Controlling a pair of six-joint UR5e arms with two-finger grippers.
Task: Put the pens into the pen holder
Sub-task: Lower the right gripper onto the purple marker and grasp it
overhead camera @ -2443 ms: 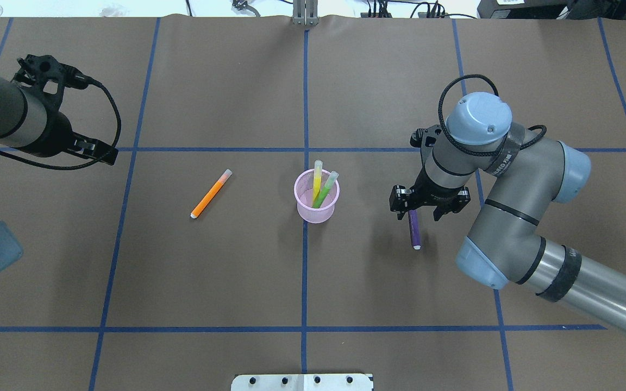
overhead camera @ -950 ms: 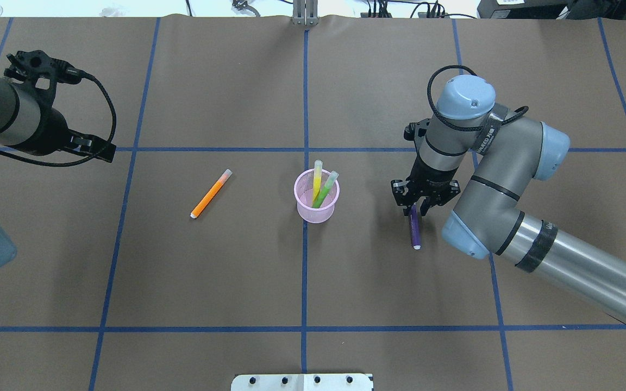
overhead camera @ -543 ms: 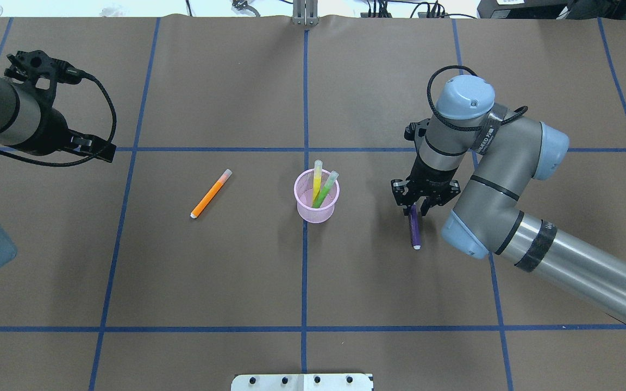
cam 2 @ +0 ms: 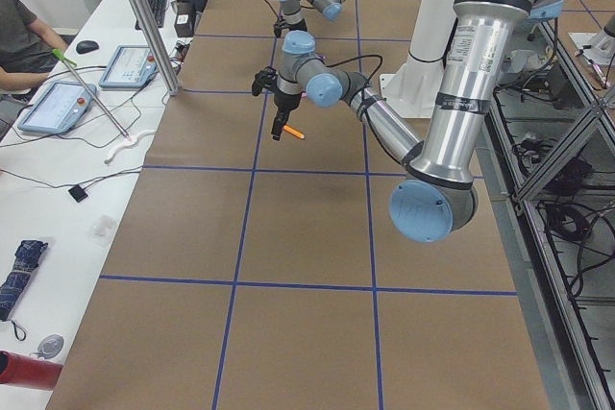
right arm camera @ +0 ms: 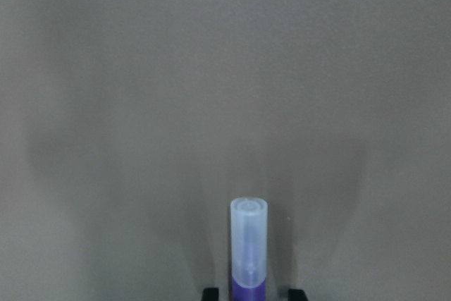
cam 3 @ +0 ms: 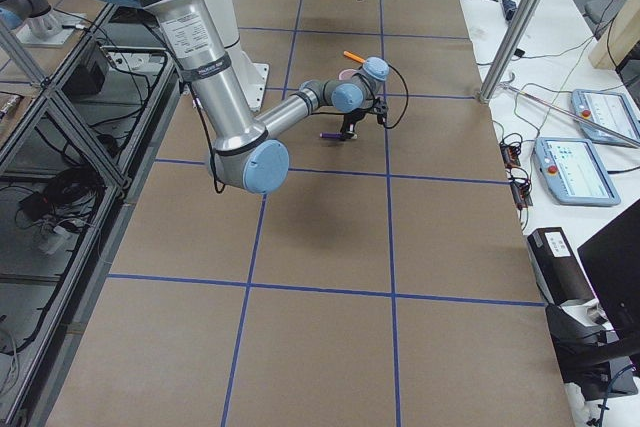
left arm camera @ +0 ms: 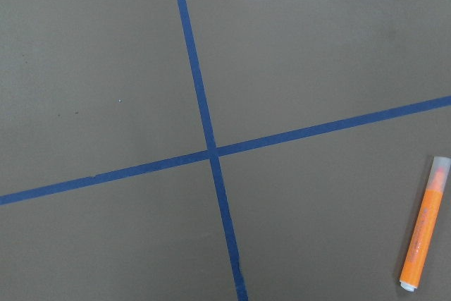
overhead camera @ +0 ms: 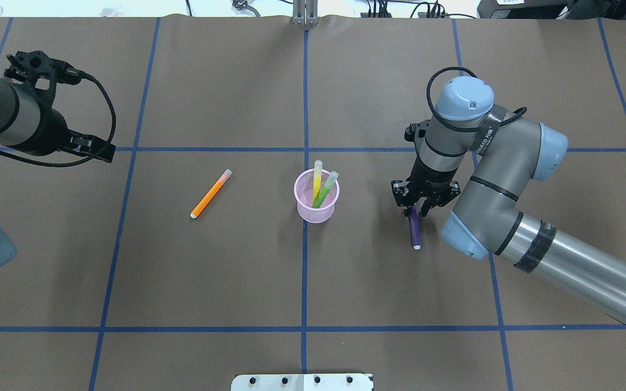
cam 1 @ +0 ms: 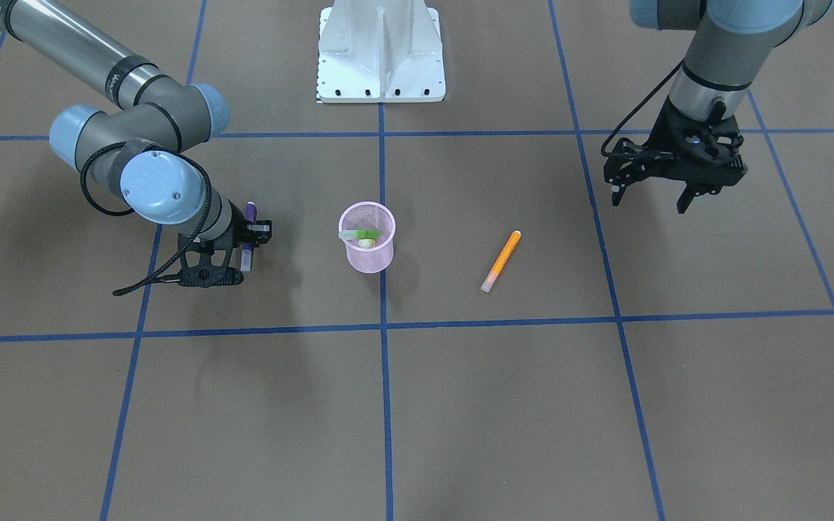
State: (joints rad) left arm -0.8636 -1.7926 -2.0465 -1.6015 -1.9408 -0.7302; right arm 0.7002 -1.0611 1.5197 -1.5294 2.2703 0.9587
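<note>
The right hand [overhead camera: 414,208] is closing around the purple pen [overhead camera: 414,230], its jaws on either side of the barrel but not yet pressed against it; the pen is pointing along the surface [overhead camera: 210,282], its pale cap end sticking out past the jaws on the side away from the robot (the wrist view is showing that cap head-on, with the brown paper behind it); the purple barrel is trailing back toward the robot; whether the pen is resting on the paper or is raised just off it, I cannot tell. The pen holder [overhead camera: 316,209] is standing upright near the middle of the surface, on a blue tape line [overhead camera: 304,282], apart from the right hand and to its left in the overhead view. The yellow pen [overhead camera: 317,179] and the green pen [overhead camera: 326,191] are standing inside it, both leaning, their pale caps poking above the rim. The orange pen [overhead camera: 211,194] is lying flat on the paper on the other side of the holder, well apart from it, slanted, with its cap end pointing away from the robot; nothing is touching it. The left hand [cam 1: 649,201] is hanging above the surface far out to the side, its jaws spread and gripping nothing; its wrist camera is catching the orange pen at the lower right corner of its view, beside a crossing of tape lines.
</note>
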